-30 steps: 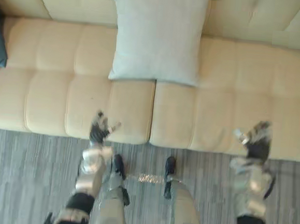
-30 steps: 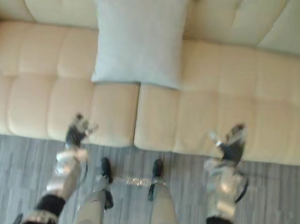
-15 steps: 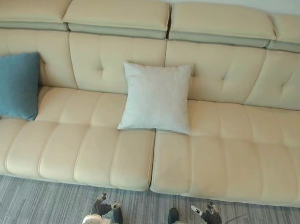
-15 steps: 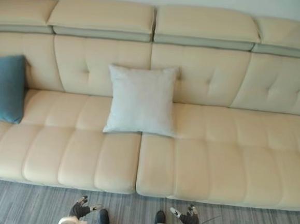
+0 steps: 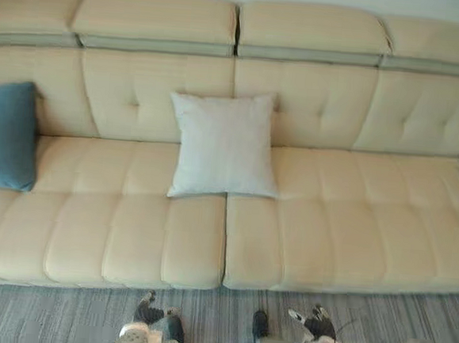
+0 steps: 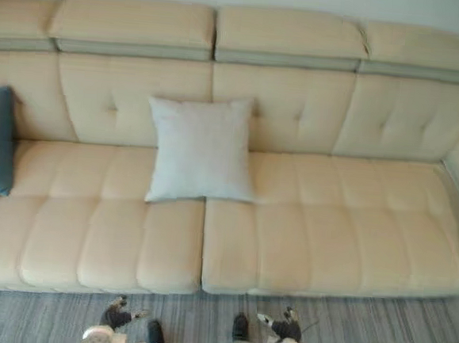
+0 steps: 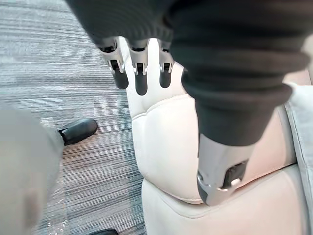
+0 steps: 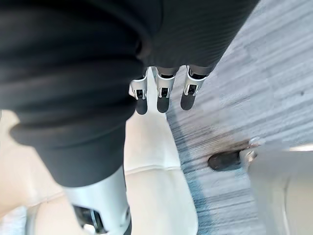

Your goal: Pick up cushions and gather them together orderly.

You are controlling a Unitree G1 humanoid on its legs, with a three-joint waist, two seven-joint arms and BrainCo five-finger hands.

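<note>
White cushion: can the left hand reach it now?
Probably not: the left hand hangs open over the carpet, in front of the sofa; the white cushion leans far back on it. Nothing blocks it.

bare sofa (image 5: 353, 221) seat right of white cushion (image 5: 224, 143).

No text, label, number or sign can be read anywhere: the sofa (image 5: 329, 219), the white cushion (image 5: 223, 146), the blue cushion (image 5: 6, 134) and the floor (image 5: 59, 313) are all plain.
</note>
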